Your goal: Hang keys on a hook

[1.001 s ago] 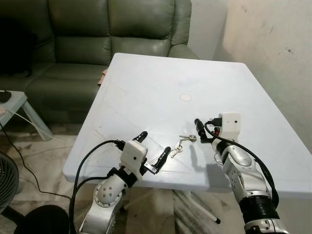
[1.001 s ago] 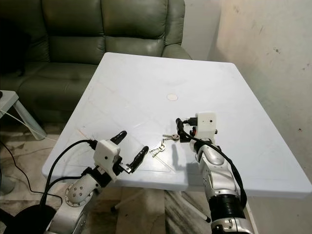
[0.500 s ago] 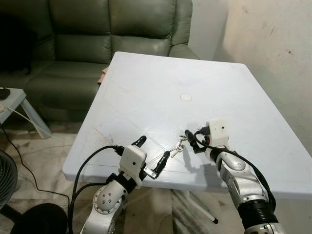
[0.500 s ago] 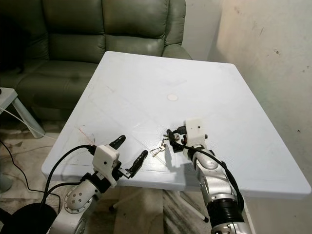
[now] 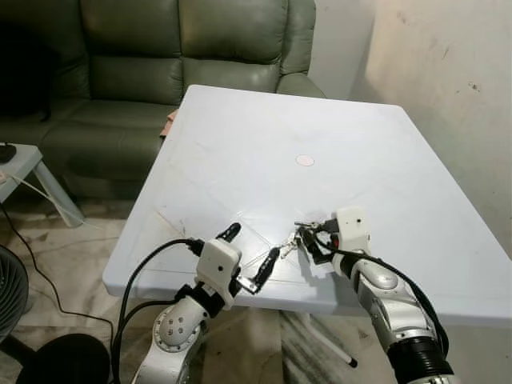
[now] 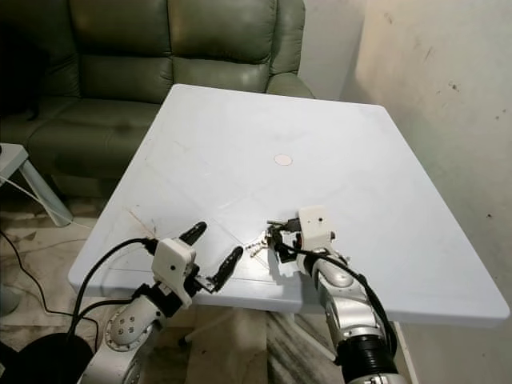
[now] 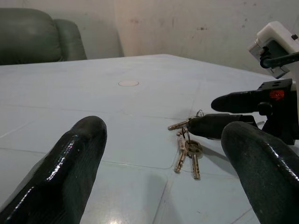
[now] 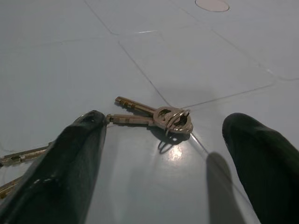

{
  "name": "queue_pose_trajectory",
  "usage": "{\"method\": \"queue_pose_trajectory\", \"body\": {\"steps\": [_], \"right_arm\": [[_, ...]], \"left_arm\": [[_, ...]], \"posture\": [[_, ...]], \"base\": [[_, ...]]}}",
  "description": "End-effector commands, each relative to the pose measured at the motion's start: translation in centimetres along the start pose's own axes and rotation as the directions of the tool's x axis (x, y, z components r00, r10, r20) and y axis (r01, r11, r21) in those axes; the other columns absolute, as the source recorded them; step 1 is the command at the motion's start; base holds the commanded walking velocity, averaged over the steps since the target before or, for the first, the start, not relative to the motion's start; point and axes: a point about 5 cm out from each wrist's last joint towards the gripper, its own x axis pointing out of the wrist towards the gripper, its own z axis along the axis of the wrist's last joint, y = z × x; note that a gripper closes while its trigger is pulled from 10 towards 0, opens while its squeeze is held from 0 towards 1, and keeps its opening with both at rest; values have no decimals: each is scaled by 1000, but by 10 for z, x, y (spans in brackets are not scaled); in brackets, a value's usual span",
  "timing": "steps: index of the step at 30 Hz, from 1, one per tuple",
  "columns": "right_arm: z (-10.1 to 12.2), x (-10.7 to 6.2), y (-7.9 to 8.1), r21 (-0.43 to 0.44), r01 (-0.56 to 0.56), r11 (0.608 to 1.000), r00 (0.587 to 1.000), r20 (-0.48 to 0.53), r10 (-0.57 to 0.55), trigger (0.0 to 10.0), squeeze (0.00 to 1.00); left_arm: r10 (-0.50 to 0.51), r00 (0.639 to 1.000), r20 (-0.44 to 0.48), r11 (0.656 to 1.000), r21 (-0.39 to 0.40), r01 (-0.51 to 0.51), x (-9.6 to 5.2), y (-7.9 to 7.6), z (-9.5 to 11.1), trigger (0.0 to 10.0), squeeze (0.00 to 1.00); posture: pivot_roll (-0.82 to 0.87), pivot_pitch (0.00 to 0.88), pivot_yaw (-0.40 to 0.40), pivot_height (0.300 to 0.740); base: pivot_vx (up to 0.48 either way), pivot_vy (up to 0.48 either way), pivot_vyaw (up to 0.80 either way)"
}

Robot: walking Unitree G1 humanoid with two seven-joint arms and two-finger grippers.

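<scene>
1. The keys [image 5: 293,238] lay flat on the white table [image 5: 264,136], between the spread fingers of the right gripper [image 5: 310,239].
2. The left gripper [image 5: 250,258] hovered nearby, fingers apart, holding nothing.
3. Risk: flat keys could slide away as the fingers closed.
4. A second earlier, the right gripper stood farther back.

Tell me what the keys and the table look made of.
Keys: metal, brassy-silver, judging by glints on the ring. Table: likely moulded plastic, pale with a slight gloss, shown by moulded seam lines and soft reflections. The open right pincer flanks the keys.
</scene>
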Motion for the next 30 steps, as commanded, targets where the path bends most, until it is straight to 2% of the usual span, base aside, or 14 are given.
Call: {"method": "queue_pose_trajectory", "body": {"steps": [1,4,8,9,11,13,15,16,17,18,19,30], "right_arm": [[2,-1,-1,0,14,1000,1000,5,-14,1922,0],[3,1,0,20,28,999,1000,5,-28,2941,0],[3,3,0,49,49,998,999,9,-50,3059,0],[4,5,1,61,58,996,998,14,-59,2510,0],[4,5,2,67,63,996,998,15,-64,2510,0],[5,7,5,79,65,995,998,18,-67,1843,0],[6,7,6,87,66,994,997,19,-68,1882,0],[6,8,7,90,70,993,997,22,-72,471,0],[6,8,7,93,73,993,997,24,-76,392,0],[6,9,6,104,80,991,996,24,-83,784,0],[7,9,6,106,83,991,996,27,-87,0,0],[6,11,2,118,112,987,993,20,-115,0,0]], "left_arm": [[-12,1000,7,1000,10,12,1,-3,4,10000,0],[-9,1000,6,1000,11,9,0,-2,4,10000,0],[-6,1000,5,1000,11,6,0,-2,4,10000,0],[-4,1000,5,1000,10,4,-1,-2,4,10000,0],[-4,1000,5,1000,10,4,-1,-2,4,10000,0],[-2,1000,3,1000,9,2,-1,-2,4,10000,0],[-1,1000,3,1000,9,1,-1,-2,4,10000,0],[-1,1000,2,1000,9,1,-1,-2,4,10000,0],[0,1000,2,1000,10,0,-1,-2,4,10000,0],[1,1000,2,1000,9,-1,-1,-2,4,10000,0],[2,1000,1,1000,10,-2,-1,-2,4,10000,0],[6,1000,-3,1000,13,-6,-2,0,4,10000,0]], "posture": [[40,0,-84,740],[42,0,-84,740],[46,0,-85,740],[47,0,-86,740],[47,0,-86,740],[49,0,-85,740],[50,0,-82,740],[51,0,-82,740],[51,0,-82,740],[53,0,-81,740],[53,0,-80,740],[55,0,-77,740]], "base": [[0,0,0],[0,0,0],[0,0,0],[0,0,0],[0,0,0],[0,0,0],[0,0,0],[0,0,0],[0,0,0],[0,0,0],[0,0,0],[0,0,0]]}}
